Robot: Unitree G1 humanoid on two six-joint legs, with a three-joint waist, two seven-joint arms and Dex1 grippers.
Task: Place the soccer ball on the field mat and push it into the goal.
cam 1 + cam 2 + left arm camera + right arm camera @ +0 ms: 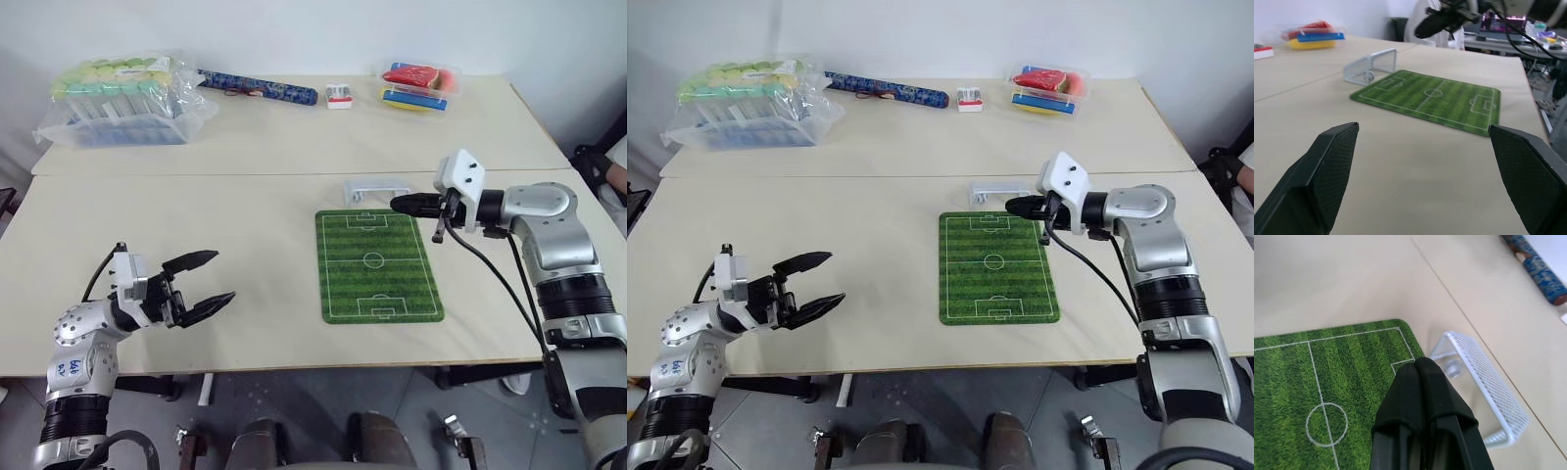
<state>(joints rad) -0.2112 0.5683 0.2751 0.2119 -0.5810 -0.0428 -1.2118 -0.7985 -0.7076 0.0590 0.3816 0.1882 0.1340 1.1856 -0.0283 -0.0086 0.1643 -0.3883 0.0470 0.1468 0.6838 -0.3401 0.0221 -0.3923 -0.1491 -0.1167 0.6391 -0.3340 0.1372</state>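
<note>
The green field mat (377,264) lies flat on the near table, right of centre. The white goal (377,186) stands just beyond its far edge. A tiny pale ball (1452,366) rests inside the goal mouth, also seen as the ball (1369,77) in the left wrist view. My right gripper (397,204) is shut with nothing in it. It hovers above the mat's far right corner, raised off the table and pointing left towards the goal. My left gripper (211,277) stands open and empty over bare table, well left of the mat.
On the far table sit a plastic bag of tubes (122,98), a long blue patterned pouch (260,88), a small white and red box (339,95) and a clear container of coloured items (419,86). A person (617,166) is at the right edge.
</note>
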